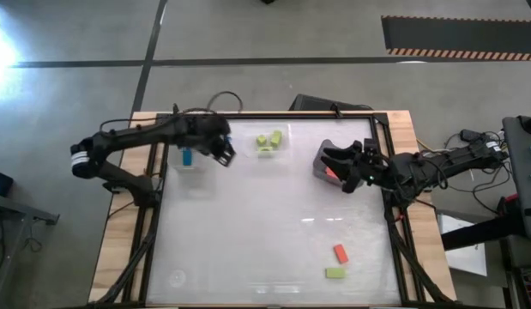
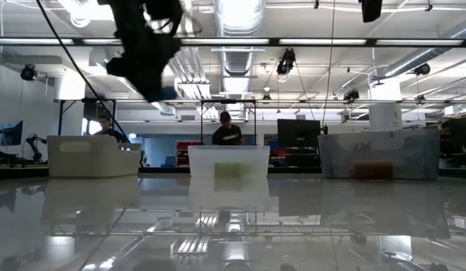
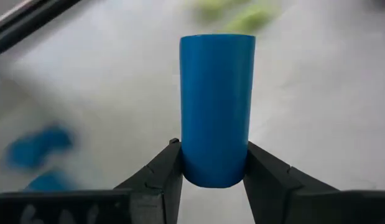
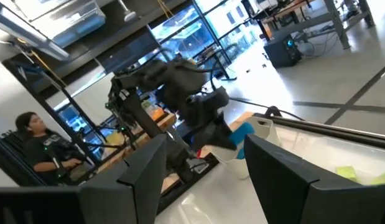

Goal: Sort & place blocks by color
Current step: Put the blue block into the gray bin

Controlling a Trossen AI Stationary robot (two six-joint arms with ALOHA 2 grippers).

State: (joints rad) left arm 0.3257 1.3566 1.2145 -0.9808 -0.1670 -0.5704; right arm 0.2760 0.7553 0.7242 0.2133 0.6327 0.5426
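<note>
While the left gripper [image 1: 224,153] is hanging over the far left part of the table [image 1: 248,240], its fingers are clamping a blue block [image 3: 217,106] between them, and the left wrist view is showing that plainly: the block is standing up out of the fingertips with the pads pressing on both sides of its lower end. From above, the gripper is sitting just beside the off-white bin [image 1: 187,160] where another blue piece [image 1: 187,158] is already lying, so I'm judging that the blue block is being carried to that bin and that the next move is calling for a short shift over the bin's opening before the fingers part.

Over on the right, the right gripper [image 1: 340,168] is waiting above the grey bin [image 1: 322,163], where something red is showing. Its own wrist view is showing its two fingers spread apart with nothing between them.

Green blocks [image 1: 268,141] are sitting together in the middle bin at the far edge, and one red block [image 1: 340,253] and one green block [image 1: 335,273] are still lying loose near the front right, close together.

The high view is giving the layout of bins and leftovers. The low view is showing the raised left arm with a bit of blue at its tip and the three bins in a row, with people seated in the room beyond.
</note>
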